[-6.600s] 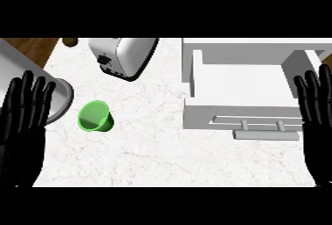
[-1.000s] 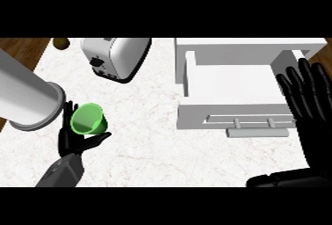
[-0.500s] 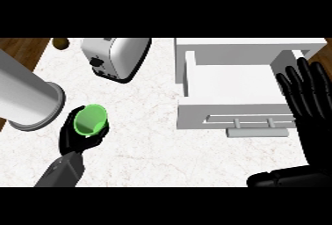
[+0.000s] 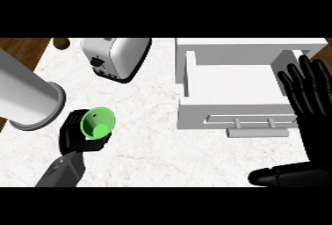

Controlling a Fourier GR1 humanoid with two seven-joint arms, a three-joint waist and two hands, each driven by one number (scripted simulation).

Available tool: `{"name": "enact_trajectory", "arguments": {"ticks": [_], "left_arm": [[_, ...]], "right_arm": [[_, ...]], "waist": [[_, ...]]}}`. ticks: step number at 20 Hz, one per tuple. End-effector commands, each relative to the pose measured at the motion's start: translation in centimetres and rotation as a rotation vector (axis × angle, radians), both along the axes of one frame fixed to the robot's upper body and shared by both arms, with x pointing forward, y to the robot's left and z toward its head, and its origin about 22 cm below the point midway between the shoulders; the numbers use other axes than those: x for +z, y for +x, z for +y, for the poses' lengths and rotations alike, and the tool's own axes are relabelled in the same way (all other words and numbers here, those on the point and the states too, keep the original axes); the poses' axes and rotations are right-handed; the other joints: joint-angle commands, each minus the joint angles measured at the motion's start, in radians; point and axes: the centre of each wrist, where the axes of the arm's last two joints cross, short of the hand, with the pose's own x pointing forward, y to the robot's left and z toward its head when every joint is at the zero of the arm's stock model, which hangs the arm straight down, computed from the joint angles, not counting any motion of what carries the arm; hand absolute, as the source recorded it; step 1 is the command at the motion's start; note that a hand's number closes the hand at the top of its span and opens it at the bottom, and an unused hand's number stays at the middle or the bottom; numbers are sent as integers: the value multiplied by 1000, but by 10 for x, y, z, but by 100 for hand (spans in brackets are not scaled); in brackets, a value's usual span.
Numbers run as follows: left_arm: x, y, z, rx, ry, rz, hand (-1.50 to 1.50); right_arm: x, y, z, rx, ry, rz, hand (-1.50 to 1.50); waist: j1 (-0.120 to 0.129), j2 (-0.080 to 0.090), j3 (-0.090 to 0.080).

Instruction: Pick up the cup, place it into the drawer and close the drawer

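White counter [image 4: 162, 145], cup [image 4: 97, 123] in left hand [image 4: 76, 137]

bare counter [image 4: 149, 132] between cup [image 4: 97, 123] and open drawer [image 4: 233, 83] | toaster [image 4: 115, 57] behind

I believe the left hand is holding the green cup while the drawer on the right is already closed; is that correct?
Not quite. The left hand is indeed curled round the green cup, but the drawer on the right is open, not closed: the head view shows its bare inside, with the handle at its front. The right hand rests open beside it.
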Motion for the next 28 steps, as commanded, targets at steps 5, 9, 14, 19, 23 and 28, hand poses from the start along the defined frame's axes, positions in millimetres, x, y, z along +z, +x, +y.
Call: {"name": "enact_trajectory", "arguments": {"ticks": [5, 9, 14, 19, 23, 28], "left_arm": [[1, -4, -15, -141, -18, -160, 150], [17, 1, -16, -220, -38, -231, 150], [72, 39, -39, -340, 25, -252, 150], [120, 36, -72, -377, 0, -292, 150], [150, 28, -79, -391, -15, -309, 150], [228, 75, -119, -398, -8, -314, 150]], "right_arm": [[11, 0, 5, -6, -17, 0, -150], [1, -8, -4, -44, 3, 26, -150], [-6, -6, 8, -44, -13, 24, -150], [-12, -5, 1, -36, -3, 34, -150], [-10, -7, -3, -35, 20, 32, -150], [3, 0, -4, -25, 5, 21, -150]], "waist": [[13, -5, 1], [24, -12, 3], [31, -14, 3], [28, -12, 3], [16, -7, 2], [7, -4, 1]]}}
